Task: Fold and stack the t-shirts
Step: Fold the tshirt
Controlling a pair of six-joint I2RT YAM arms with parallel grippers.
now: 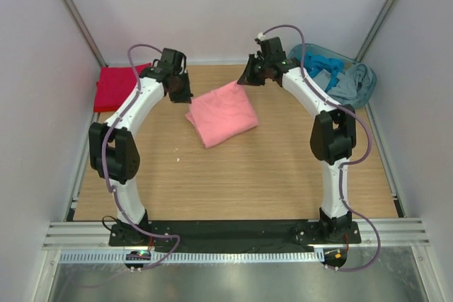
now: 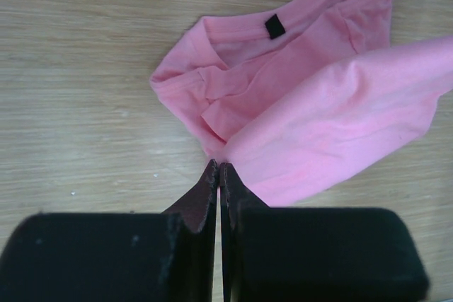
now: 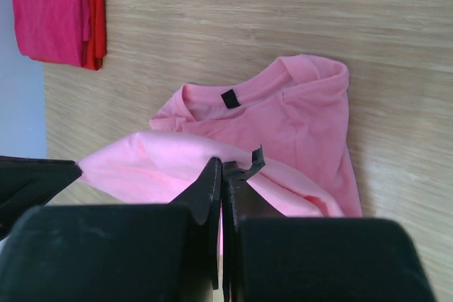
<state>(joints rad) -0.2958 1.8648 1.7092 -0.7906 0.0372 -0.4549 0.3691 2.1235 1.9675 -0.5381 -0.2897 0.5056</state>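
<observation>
Overhead view with 2 wrist views. The wooden table [image 1: 283, 175] carries 2 white arms, the left arm [image 1: 127, 118] and the right arm [image 1: 320, 104], both reaching toward its far half.

The salmon-pink t-shirt [image 1: 223, 114] lies partly folded at the far centre of the table, between the 2 grippers. A heap of blue garments [image 1: 341, 76] sits in the far right corner, well apart from the arms. The red t-shirt [image 1: 115, 86] lies folded flat in the far left corner, just beyond the left arm's wrist.

The left gripper [image 2: 218, 167] is clenched, its 2 fingers pressed together with the edge of the pink cloth caught at their tips. From that point a raised flap of the shirt runs up and to the right in the left wrist view.

The right gripper [image 3: 221, 164] is likewise clenched on the same edge. The pink cloth drapes over its fingertips, and the lifted fold runs leftward to the other gripper, while the rest of the shirt lies flat on the wood beyond.

The small dark neck label [image 2: 274, 27] faces upward inside the collar, on the flat part, apart from both pairs of jaws.
</observation>
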